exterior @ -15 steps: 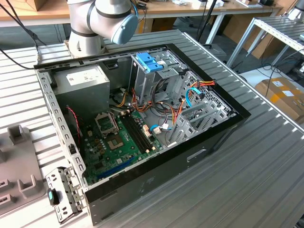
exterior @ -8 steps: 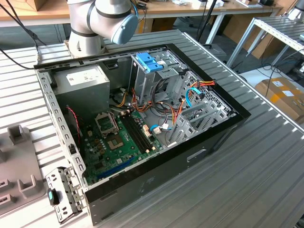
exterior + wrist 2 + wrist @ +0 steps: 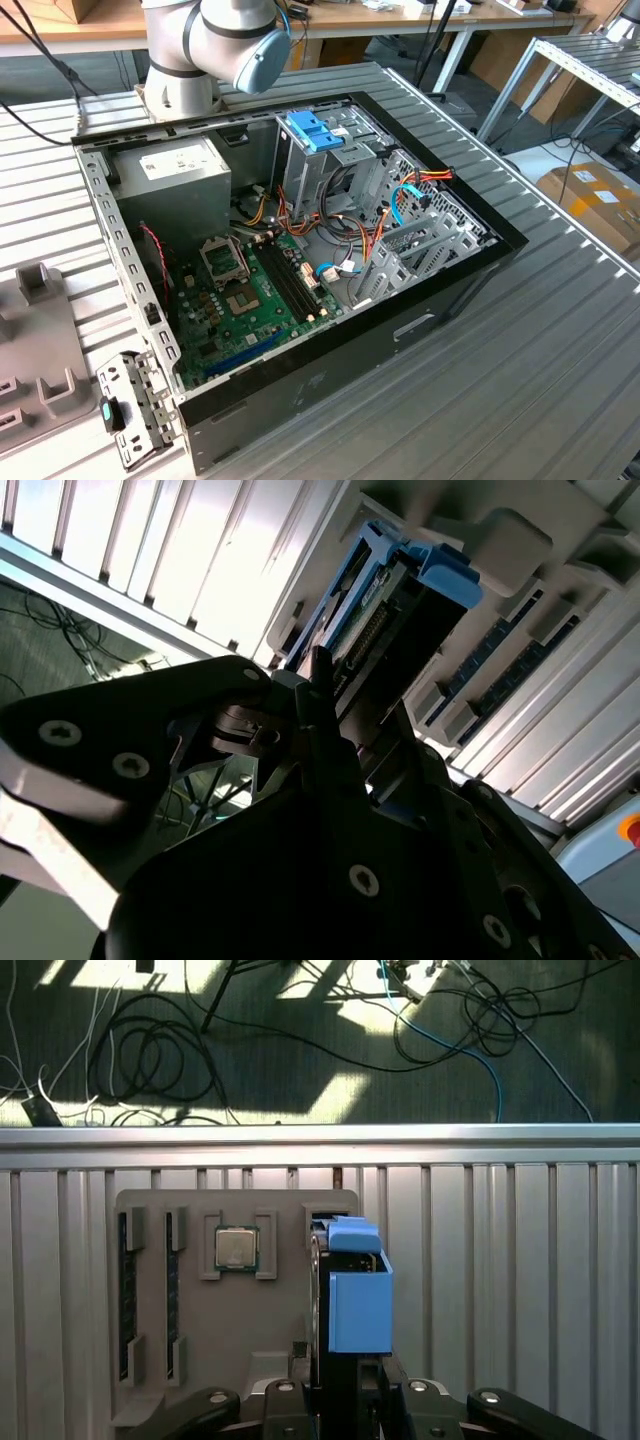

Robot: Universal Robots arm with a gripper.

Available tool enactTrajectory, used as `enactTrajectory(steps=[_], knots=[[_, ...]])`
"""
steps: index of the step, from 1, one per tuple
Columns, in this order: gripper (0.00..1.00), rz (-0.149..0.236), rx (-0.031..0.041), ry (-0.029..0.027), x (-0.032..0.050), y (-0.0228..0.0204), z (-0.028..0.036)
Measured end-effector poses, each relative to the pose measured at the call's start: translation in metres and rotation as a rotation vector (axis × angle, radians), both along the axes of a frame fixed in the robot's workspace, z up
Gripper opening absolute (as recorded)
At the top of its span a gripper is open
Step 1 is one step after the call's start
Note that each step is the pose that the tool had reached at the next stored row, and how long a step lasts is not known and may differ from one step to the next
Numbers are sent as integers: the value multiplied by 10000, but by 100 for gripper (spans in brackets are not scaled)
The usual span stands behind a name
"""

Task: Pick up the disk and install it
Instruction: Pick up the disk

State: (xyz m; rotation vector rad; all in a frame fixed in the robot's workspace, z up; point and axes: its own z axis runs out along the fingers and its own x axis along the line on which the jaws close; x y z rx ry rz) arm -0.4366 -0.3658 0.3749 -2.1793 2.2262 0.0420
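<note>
In first wrist view, black robot gripper [image 3: 345, 1392] sits astride near end of disk [image 3: 358, 1295], a flat silver-grey drive in light-blue plastic carrier. Clamped on disk. Disk is held above grey plastic fixture tray [image 3: 230, 1360]. Same tray holds square silver processor chip [image 3: 237, 1248] and two dark memory sticks [image 3: 125, 1290]. Tray lies on ribbed metal table [image 3: 520, 1260]. In exterior view, open black computer case [image 3: 330, 380] sits on table, green motherboard [image 3: 250, 300] exposed.

No writing is legible; print on the sticker [image 3: 163, 160] of the power supply [image 3: 200, 195] cannot be made out.
</note>
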Motion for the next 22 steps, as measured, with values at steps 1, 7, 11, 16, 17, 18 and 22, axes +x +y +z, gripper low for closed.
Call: enactTrajectory(steps=[1,7,11,16,17,18,22], knots=[[35,0,1,-1,0,0,28],[35,0,1,-2,0,0,254],[35,0,2,-2,0,0,417],[35,0,1,-2,0,0,651],[35,0,2,-3,0,0,698],[35,1,1,-1,0,0,739],[35,2,0,-1,0,0,888]])
